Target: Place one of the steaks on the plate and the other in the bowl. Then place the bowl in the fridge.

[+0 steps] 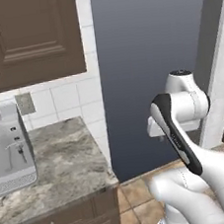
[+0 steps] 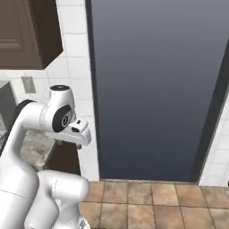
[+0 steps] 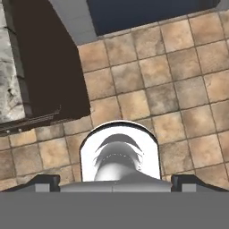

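Your jaws [image 3: 114,181] are wide apart and hold nothing, pointing down at the tiled floor [image 3: 179,89]. The big grey doorway [image 2: 156,89] stands right ahead, smooth and tall. Drive closer and the arm could bump it. The counter [image 1: 55,160] beside it carries a coffee machine [image 1: 6,147].
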{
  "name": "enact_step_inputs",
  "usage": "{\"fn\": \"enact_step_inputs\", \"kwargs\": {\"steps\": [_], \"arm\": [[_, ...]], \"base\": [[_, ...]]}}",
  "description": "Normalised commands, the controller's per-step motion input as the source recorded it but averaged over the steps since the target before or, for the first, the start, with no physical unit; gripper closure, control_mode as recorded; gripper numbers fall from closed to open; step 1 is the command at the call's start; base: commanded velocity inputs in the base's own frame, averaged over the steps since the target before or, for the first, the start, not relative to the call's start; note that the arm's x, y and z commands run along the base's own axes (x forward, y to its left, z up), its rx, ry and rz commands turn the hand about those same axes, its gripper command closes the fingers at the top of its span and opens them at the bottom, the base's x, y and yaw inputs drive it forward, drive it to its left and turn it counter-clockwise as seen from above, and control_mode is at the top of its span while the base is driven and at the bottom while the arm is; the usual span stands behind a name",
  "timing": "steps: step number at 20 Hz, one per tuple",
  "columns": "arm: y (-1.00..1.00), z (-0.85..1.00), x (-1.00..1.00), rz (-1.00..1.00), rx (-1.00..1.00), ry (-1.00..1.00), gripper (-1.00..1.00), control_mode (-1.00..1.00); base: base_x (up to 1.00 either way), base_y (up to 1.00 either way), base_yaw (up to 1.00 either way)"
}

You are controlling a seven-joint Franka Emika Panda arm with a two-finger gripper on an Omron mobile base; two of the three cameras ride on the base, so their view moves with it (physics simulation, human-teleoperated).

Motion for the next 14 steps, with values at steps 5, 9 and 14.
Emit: {"fn": "enact_step_inputs", "kwargs": {"steps": [5,9,14], "arm": [[0.0,0.0,0.0,0.0,0.0,0.0,-1.0,1.0],[0.0,0.0,0.0,0.0,0.0,0.0,-1.0,1.0],[0.0,0.0,0.0,0.0,0.0,0.0,-1.0,1.0]], "base": [[-0.56,0.88,0.3],[0.0,1.0,0.0],[0.0,1.0,0.0]]}}
